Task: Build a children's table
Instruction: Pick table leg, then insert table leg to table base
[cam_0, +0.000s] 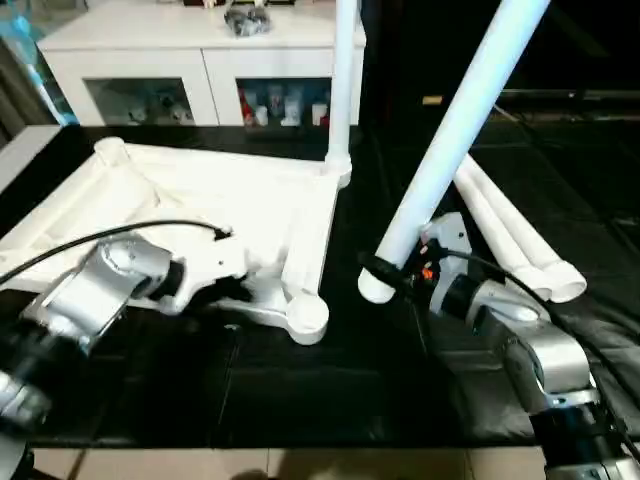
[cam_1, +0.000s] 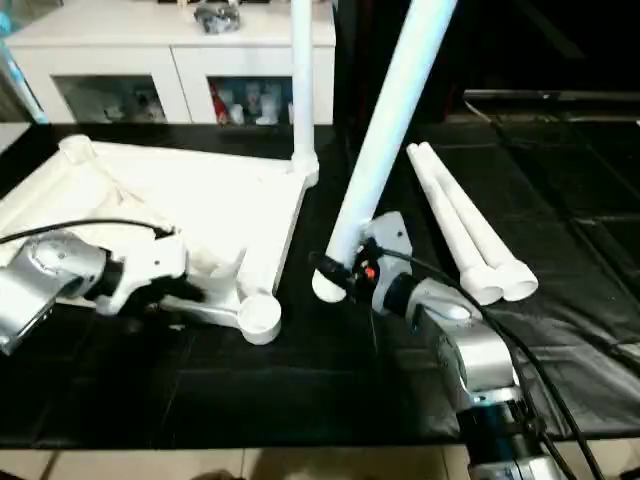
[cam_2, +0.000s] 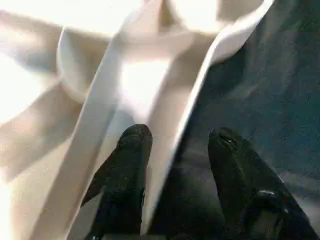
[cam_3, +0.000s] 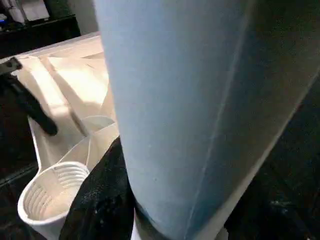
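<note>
Head stereo downward; wrist cameras close-up.

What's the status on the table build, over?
Right gripper shut on leg, thick end down. Left gripper straddling tabletop rim. One leg socketed, two spare legs lying right. Nothing blocking.

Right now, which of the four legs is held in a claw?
The tilted leg in the right claw; another leg stands upright in a corner socket, two lie on the black mat.
</note>
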